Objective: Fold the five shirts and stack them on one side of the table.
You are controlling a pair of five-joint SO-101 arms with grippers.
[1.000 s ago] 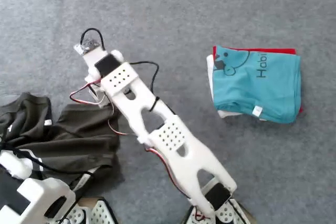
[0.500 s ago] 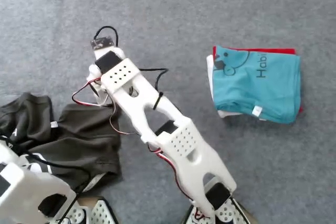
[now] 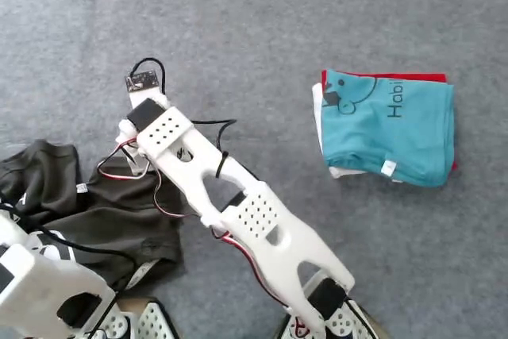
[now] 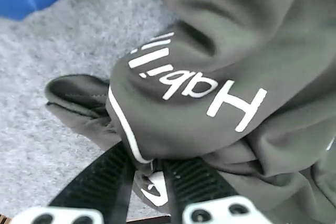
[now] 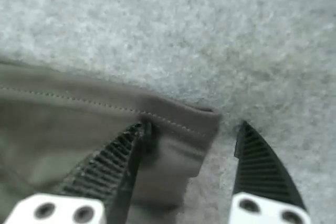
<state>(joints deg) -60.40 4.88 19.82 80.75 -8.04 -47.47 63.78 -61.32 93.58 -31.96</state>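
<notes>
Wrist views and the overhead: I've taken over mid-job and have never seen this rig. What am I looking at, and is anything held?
The machine is two white robot arms, the left arm and the longer-reaching right arm, at a table covered in grey carpet. The high view looks down from a fixed camera. Each wrist view comes from a camera on one arm, looking past its own gripper. A crumpled olive shirt lies close to the arms. Farther off sits a stack of folded shirts, teal on top. The left gripper is pinched shut on a fold of the olive shirt. The right gripper is open, its jaws either side of that shirt's hemmed corner, holding nothing.
</notes>
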